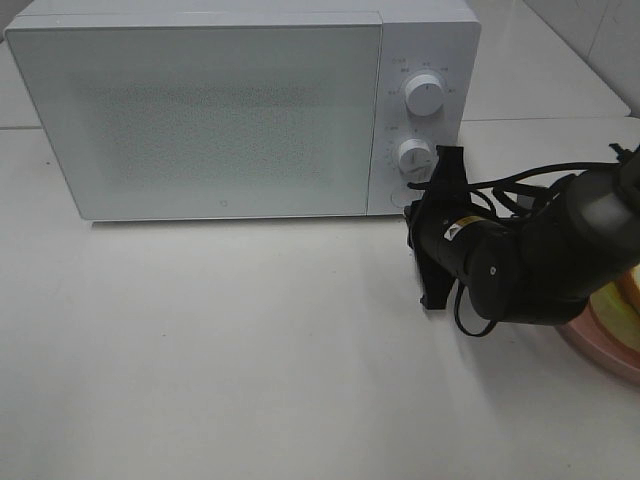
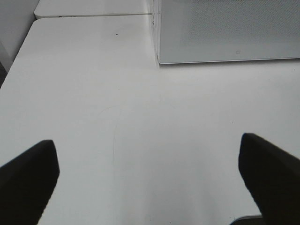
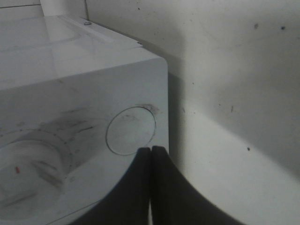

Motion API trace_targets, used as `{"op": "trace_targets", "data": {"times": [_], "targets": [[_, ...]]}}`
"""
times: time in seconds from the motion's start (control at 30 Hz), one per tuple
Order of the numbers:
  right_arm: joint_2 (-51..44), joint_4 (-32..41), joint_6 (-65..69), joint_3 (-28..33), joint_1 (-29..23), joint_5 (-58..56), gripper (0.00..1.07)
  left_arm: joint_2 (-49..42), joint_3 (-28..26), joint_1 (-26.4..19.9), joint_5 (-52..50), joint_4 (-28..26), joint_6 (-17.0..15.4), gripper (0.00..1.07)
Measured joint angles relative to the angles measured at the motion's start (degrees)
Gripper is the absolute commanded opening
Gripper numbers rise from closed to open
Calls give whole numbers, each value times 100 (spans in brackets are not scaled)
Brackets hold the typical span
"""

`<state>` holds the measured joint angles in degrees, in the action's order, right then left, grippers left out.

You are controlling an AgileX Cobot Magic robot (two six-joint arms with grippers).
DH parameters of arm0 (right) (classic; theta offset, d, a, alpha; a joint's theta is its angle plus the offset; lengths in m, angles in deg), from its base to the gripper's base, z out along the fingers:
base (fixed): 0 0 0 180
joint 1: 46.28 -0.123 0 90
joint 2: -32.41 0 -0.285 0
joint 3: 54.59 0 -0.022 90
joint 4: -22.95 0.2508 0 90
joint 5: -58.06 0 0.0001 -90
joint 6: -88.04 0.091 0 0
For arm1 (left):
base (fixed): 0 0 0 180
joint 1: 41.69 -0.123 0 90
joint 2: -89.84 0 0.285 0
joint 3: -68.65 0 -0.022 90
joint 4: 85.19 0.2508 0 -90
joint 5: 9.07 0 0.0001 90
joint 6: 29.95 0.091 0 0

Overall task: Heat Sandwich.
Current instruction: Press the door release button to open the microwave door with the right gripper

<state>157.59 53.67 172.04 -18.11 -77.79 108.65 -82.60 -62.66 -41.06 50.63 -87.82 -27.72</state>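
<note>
With its jaws pressed together, the right gripper (image 3: 151,149) is just at the round button (image 3: 131,131) of the closed microwave (image 1: 200,110); it should, I think, push straight at the button's centre; the sandwich (image 1: 622,308) lies on its plate (image 1: 600,352) beside the right arm; the left gripper (image 2: 149,161) hangs spread.

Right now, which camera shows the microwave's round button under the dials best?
The right wrist view: the round button is close and whole, the shut right gripper at its edge. The exterior high view has it mostly hidden behind that gripper. The left wrist view misses it.
</note>
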Motion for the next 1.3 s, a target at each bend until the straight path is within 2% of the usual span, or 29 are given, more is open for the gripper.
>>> {"op": "trace_targets", "data": {"times": [0.77, 1.3], "targets": [[527, -86, -57, -756, 327, -183, 0, 0, 0, 0, 0, 0, 0, 99], [539, -63, -86, -802, 327, -218, 0, 0, 0, 0, 0, 0, 0, 99]]}}
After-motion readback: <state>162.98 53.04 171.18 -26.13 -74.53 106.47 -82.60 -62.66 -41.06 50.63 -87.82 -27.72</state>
